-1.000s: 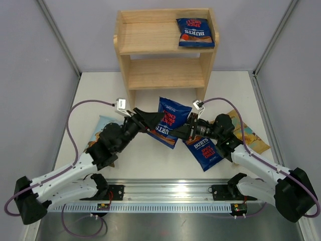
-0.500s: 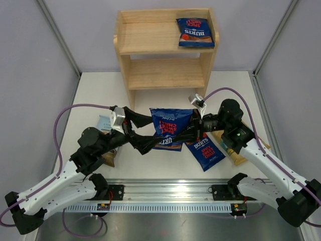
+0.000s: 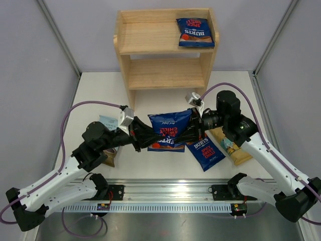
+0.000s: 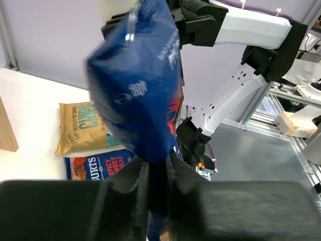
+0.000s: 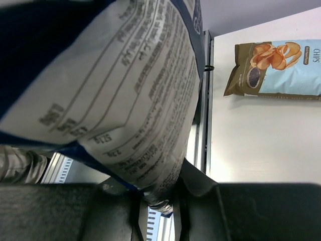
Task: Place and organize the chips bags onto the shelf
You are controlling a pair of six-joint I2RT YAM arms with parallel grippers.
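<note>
Dark blue chips bag [image 3: 168,126] aloft, left hand [image 3: 151,138] pinching one end, right hand [image 3: 186,134] gripping the other

Five chips bags on view. First dark blue bag [image 3: 195,32] sits on the single two-tier shelf [image 3: 150,75], second dark blue bag [image 3: 168,131] is raised mid-scene, third dark blue bag [image 3: 204,152] lies on the table [image 3: 100,90]. One pale blue-white bag [image 3: 107,122] at left, one tan-yellow bag [image 3: 239,154] at right.

Blur on held blue bag [image 4: 140,95] just ahead of left gripper [image 4: 158,173], its top cropped. Under left arm [image 3: 95,143] pale bag [image 3: 107,122] mostly hidden; under right arm [image 3: 251,138] tan bag [image 3: 239,154] partly hidden.
</note>
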